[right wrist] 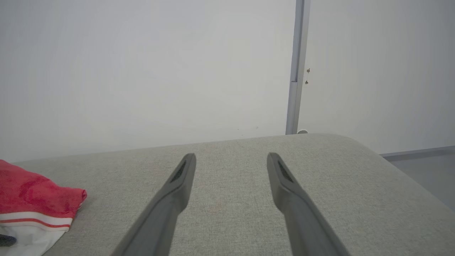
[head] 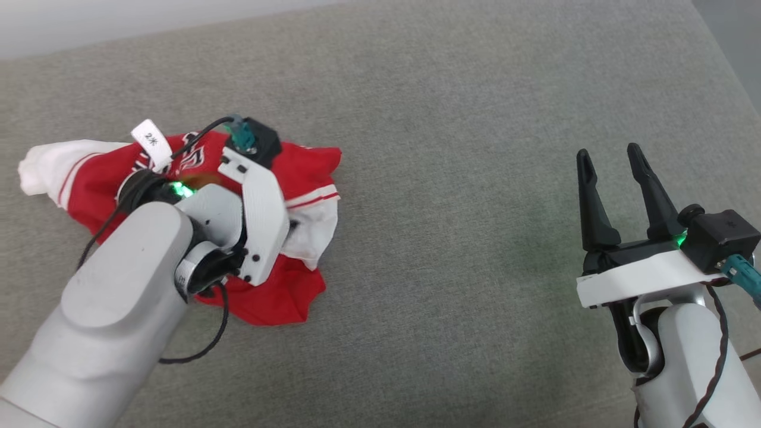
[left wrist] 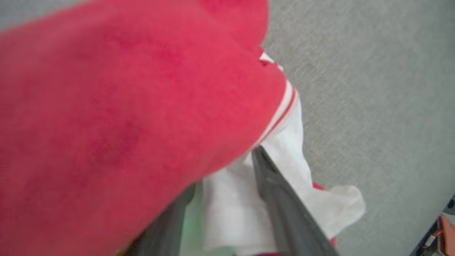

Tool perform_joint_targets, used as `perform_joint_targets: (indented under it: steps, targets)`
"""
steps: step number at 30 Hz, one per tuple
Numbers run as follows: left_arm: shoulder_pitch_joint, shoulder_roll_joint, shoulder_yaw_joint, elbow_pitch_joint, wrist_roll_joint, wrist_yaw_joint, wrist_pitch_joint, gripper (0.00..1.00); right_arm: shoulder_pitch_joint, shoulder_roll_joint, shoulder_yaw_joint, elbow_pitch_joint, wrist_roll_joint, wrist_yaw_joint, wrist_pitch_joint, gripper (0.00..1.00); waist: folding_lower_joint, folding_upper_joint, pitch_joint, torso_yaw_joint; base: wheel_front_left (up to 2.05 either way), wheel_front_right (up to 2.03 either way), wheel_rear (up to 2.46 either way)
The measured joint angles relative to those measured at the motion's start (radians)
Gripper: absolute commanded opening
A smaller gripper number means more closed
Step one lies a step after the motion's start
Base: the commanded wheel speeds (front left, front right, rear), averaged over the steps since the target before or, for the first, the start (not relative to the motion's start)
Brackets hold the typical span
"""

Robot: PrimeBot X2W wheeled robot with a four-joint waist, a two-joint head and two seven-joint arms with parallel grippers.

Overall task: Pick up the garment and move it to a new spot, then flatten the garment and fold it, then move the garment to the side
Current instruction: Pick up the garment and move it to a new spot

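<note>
The garment (left wrist: 124, 117) sits close and blurred, its red body covering most of the view. Just below its striped trim, its white sleeve (left wrist: 288, 142) lies between the left claw's (left wrist: 227, 170) two dark fingers (left wrist: 284, 206). One fingertip is hidden under the red cloth. To the right of the garment is the grey surface (left wrist: 373, 89).

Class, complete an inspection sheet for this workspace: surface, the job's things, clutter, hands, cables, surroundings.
Surface: grey woven pad, rounded far corner.
Job's things: garment, red and white, crumpled on the robot's left.
Clutter: nothing seen.
Hands: left hand down in the garment, fingers astride white cloth, grip unclear; right hand open, empty, apart from the garment.
Cables: black cable loops off the left wrist.
Surroundings: pale wall, grey upright strip.
</note>
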Motion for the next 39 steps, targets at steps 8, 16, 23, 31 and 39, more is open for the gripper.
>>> perform_joint_targets:
  steps: [8, 16, 23, 31, 39]
  targets:
    - [0.006, 0.03, 0.043, -0.128, -0.019, -0.005, -0.094, 1.0, 0.025, -0.027, -0.006, 0.004, -0.004, 0.0, -0.002, 1.0, 0.0, 0.0, -0.066, 0.045, 0.0, 0.0, 0.0]
    - [0.13, 0.096, 0.111, -0.301, -0.023, 0.046, -0.251, 1.0, 0.075, -0.055, -0.012, -0.003, -0.007, 0.0, -0.001, 1.0, 0.0, 0.0001, -0.154, 0.11, 0.0, 0.0, 0.0]
    - [0.299, 0.137, 0.221, -0.396, -0.021, 0.118, -0.479, 1.0, 0.114, -0.067, -0.006, -0.013, -0.011, 0.0, 0.005, 1.0, 0.0, 0.0, -0.222, 0.16, 0.0, 0.0, 0.0]
    - [0.543, 0.184, 0.346, -0.462, 0.01, 0.19, -0.791, 1.0, 0.147, -0.083, -0.013, -0.016, -0.003, 0.0, 0.013, 1.0, 0.0, 0.0001, -0.265, 0.2, 0.0, 0.0, 0.0]
    - [0.783, 0.184, 0.453, -0.477, -0.04, 0.234, -0.983, 1.0, 0.179, -0.088, -0.025, -0.006, -0.003, 0.0, 0.013, 1.0, 0.0, 0.0, -0.292, 0.23, 0.0, 0.0, 0.0]
